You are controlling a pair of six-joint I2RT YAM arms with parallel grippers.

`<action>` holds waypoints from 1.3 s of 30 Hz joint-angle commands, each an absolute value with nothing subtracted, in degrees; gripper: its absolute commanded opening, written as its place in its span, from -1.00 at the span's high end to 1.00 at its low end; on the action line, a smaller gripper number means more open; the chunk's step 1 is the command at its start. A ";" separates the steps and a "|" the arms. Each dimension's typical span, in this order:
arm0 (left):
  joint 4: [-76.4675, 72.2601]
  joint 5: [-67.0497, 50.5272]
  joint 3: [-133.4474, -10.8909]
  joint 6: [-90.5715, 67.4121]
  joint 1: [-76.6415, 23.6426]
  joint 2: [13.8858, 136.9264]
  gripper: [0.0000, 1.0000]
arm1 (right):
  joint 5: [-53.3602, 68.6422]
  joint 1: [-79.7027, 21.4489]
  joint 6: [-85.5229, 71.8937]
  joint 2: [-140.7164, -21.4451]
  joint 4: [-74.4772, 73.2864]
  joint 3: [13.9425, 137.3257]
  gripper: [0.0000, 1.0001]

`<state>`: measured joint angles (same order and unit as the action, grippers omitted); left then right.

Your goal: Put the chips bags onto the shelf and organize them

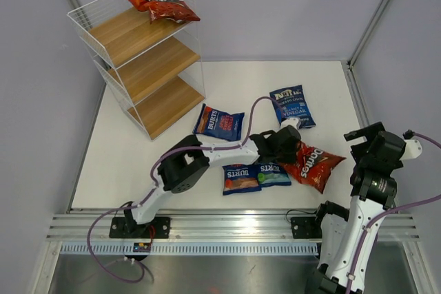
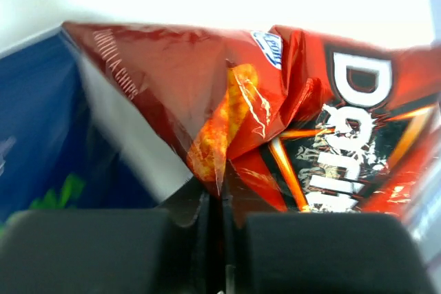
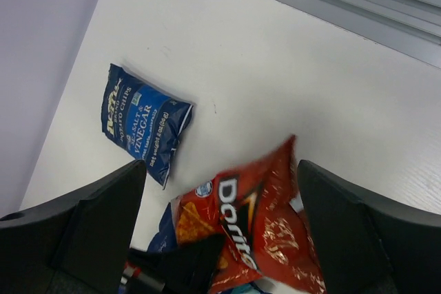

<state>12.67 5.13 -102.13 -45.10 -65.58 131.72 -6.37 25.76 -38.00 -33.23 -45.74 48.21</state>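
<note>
the left gripper point(image 1: 286, 144) point(image 2: 220, 215) is clenched on a pinched fold at the edge of a red doritos bag point(image 1: 313, 164) point(image 2: 331, 122) point(image 3: 255, 232); that bag lies on the white table point(image 1: 138, 163), right of centre and toward the near edge; the left wrist view shows both black fingers point(image 2: 89, 249) pressed together with crumpled foil between them; the right gripper point(image 1: 365, 137) hangs released above the table's right side, jaws spread wide and holding nothing; a second doritos bag point(image 1: 155, 0) rests on the top tier of the white wire shelf point(image 1: 148, 67), which stands at the far left corner; its middle and bottom wooden boards are bare; a blue kettle bag point(image 1: 293, 106) point(image 3: 143, 122) lies flat just beyond the left gripper; one burts bag point(image 1: 219, 122) lies near the centre, between shelf and gripper; two more burts bags point(image 1: 241, 178) sit side by side toward the near edge, the right one touching the held doritos bag.
</note>
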 commanded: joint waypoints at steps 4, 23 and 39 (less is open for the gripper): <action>2.38 3.43 -88.27 -45.62 -61.89 110.50 1.00 | 6.21 24.61 -32.44 -34.35 -38.85 50.80 -0.99; -8.25 -5.54 -69.00 -39.20 -52.12 68.48 1.00 | 63.37 13.02 -70.49 -43.85 19.52 46.57 -0.99; -37.61 -18.45 -54.93 -36.21 -52.21 56.68 1.00 | 59.85 -6.84 -93.59 -49.83 46.03 47.20 -0.99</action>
<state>-26.13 -12.64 -54.92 -37.32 -52.16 55.53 59.51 -3.75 -84.73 -49.32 32.16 46.46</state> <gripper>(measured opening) 0.009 0.993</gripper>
